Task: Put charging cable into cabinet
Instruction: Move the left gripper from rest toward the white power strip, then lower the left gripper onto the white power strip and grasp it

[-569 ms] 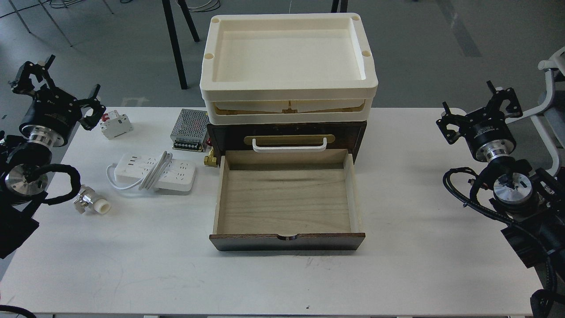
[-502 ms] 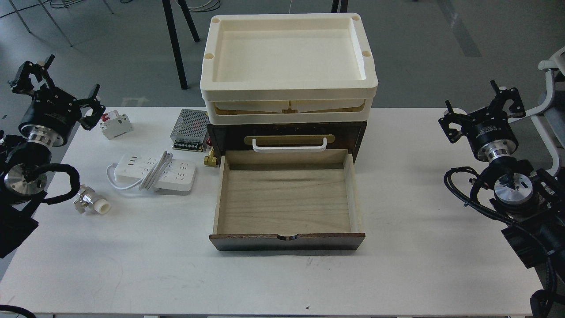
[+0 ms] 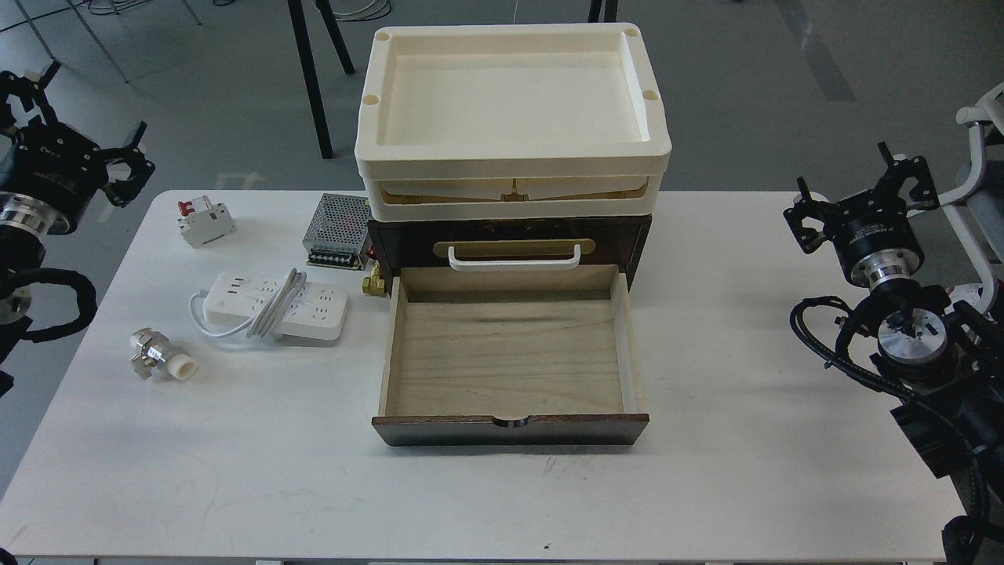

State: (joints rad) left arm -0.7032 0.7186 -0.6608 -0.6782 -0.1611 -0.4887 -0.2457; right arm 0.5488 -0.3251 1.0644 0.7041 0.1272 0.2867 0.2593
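Charging cable [image 3: 274, 308], flat on table left of cabinet [image 3: 510, 243] with drawer [image 3: 510, 353] pulled out empty; left gripper [image 3: 78, 118] and right gripper [image 3: 863, 192] both spread, holding nothing; reach-and-grasp step pending, likely by left arm

The table [image 3: 706, 471] has a smooth, matt white top with faint scuffs. The cabinet [image 3: 510, 243], between the two grippers, is dark brown wood with a slight sheen; its drawer [image 3: 510, 361] is pale, matt, grained wood, and its handle [image 3: 514, 255] looks like white plastic on brass-coloured metal. The trays [image 3: 510, 157] above are cream, matt plastic. Nearer the left gripper [image 3: 74, 118], the charging cable [image 3: 274, 306] is smooth white plastic, the power supply box [image 3: 337, 227] is perforated bare metal, and the circuit breaker [image 3: 205, 221] is white plastic.
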